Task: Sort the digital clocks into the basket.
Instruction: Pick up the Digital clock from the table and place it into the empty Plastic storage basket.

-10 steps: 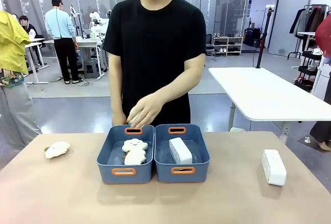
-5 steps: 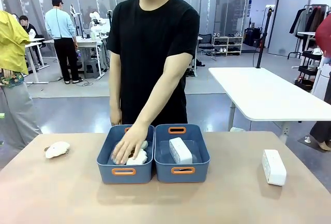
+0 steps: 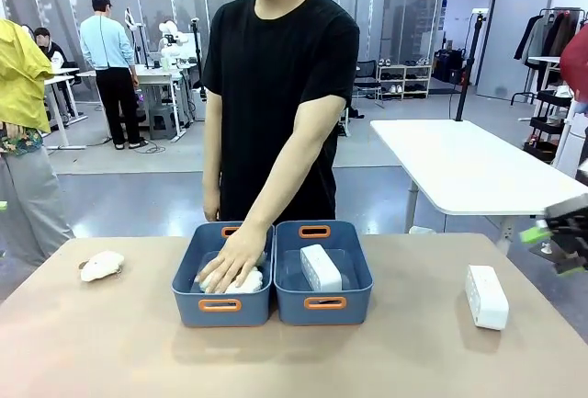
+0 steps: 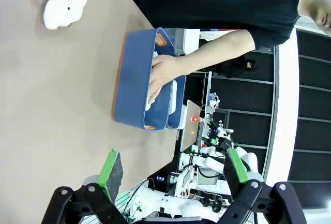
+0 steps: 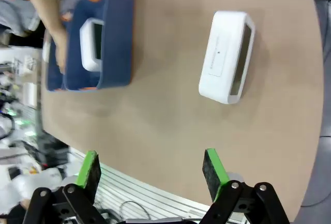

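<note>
- Two digital clocks matter here: one clock [image 3: 321, 267] already lies inside the basket [image 3: 354, 306]. The loose clock [image 3: 486, 297] sits on the table [image 3: 404, 352], well apart from the basket on its right.
- Right gripper [image 3: 548, 249] hangs beyond the loose clock, farther from the basket, jaws spread wide and empty. It is clearly the nearer arm.
- From the right wrist, the loose clock's long axis runs away from the fingers, so the spread jaws would span its short width. It lies off-centre, ahead of one pad.
- Left gripper [image 4: 173, 167], on the basket's other side, is likewise parted and empty.
- Person's hand [image 3: 234, 255] rests on a cloud toy [image 3: 246, 281] in the twin bin [image 3: 188, 306] touching the basket. Whether it grips, I cannot tell.
</note>
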Motion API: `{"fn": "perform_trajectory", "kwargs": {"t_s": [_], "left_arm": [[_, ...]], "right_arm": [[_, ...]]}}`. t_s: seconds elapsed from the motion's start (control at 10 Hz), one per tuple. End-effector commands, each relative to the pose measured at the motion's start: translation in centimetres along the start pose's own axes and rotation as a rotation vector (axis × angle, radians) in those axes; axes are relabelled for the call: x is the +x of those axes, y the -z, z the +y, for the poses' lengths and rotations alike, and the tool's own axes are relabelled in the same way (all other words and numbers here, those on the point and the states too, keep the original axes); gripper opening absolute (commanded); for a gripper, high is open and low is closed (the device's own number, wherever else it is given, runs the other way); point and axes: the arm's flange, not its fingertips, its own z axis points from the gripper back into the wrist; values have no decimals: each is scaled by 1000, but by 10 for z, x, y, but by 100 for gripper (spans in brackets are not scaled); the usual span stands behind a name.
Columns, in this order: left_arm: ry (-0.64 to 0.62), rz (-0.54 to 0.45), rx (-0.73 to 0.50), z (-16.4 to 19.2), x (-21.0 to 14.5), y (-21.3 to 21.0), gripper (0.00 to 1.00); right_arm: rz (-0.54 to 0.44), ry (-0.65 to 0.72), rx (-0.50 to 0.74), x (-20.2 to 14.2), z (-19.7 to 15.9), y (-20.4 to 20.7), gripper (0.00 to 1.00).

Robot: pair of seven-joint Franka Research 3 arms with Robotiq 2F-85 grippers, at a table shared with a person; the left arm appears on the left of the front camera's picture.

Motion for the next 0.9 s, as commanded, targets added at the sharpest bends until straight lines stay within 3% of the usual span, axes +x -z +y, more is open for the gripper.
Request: {"fn": "perform_trajectory", "kwargs": {"t_s": [0.0, 0.2, 0.5, 0.8], "left_arm": [[-9, 12, 10, -5, 0, -3, 100], [-9, 12, 10, -5, 0, -3, 100], [-9, 12, 10, -5, 0, -3, 100], [-9, 12, 10, -5, 0, -3, 100]], "right_arm": [[70, 1, -164, 9, 26, 27, 100], [84, 18, -414, 16, 44, 59, 100], [92, 25, -578, 17, 43, 91, 100], [113, -58, -512, 20, 18, 136, 100]]}}
